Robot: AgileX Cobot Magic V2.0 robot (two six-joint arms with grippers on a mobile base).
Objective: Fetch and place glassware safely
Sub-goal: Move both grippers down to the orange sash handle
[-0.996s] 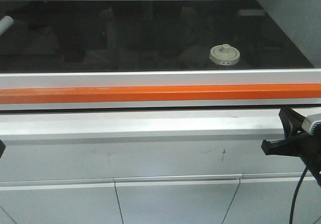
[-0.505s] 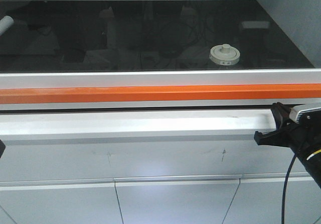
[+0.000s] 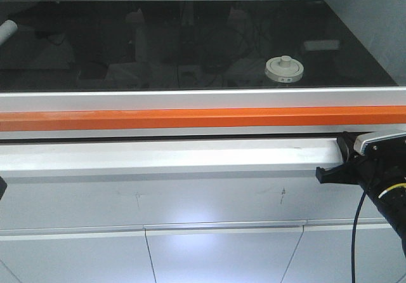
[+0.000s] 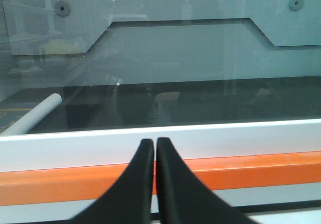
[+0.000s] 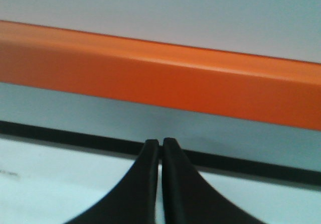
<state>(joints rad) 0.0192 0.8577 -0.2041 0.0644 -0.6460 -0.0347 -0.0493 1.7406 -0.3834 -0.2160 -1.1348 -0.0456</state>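
While the round off-white device sits on the dark counter [image 3: 355, 61] behind the orange bar [image 3: 190, 118], the left pincer [image 4: 154, 146] and the right pincer [image 5: 161, 144] each have their tips pressed together.

Glossy black worktop [image 3: 355, 61], round off-white device [image 3: 283, 69] right of centre, white cylinder [image 3: 7, 30] far left

Slides the right gripper [image 3: 333, 161] further left than a second ago, now overlapping the right end of the white ledge [image 3: 190, 155] below the orange bar [image 3: 190, 118].
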